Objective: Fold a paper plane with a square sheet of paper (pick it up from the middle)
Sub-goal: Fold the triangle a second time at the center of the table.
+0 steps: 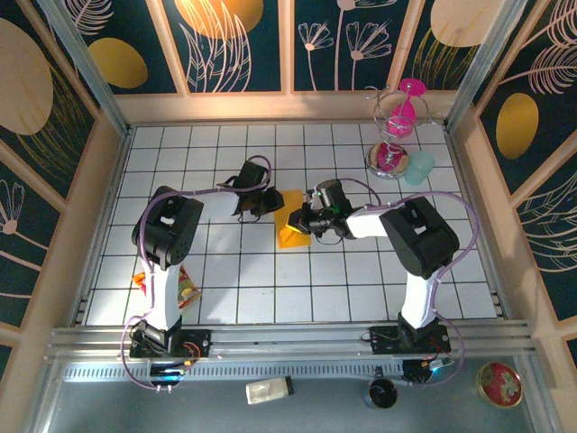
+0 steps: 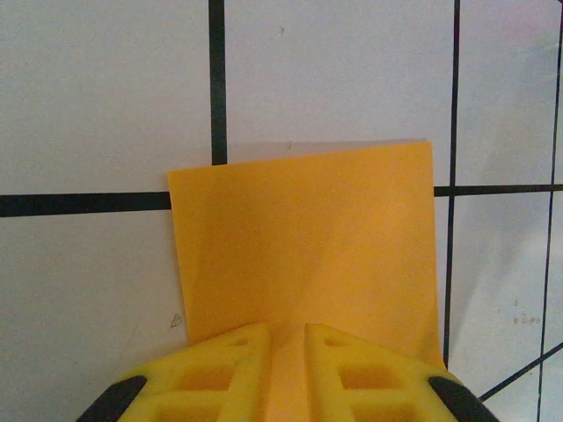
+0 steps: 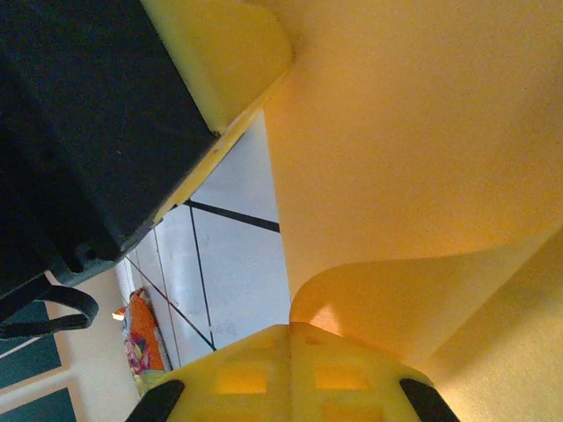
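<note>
White tiled floor (image 1: 270, 280) with dark grout, dark floral wall panels (image 1: 239, 45), pale wooden frame (image 1: 288, 106)

No words, numbers or signs can be read here. The snack packet (image 1: 187, 290) on the tiled table (image 1: 270, 289) has bright print, too small to read.

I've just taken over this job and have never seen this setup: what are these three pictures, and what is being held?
Two robot arms stand at the near edge of a tiled table. The overhead picture looks down on both. The other two come from a camera on each wrist, with that arm's yellow fingers at the bottom. The left claw is part open, and the right claw is closed on an orange paper sheet, which curls between them mid-table. A snack packet lies by the left arm, and a pink hourglass stands at the far right.
</note>
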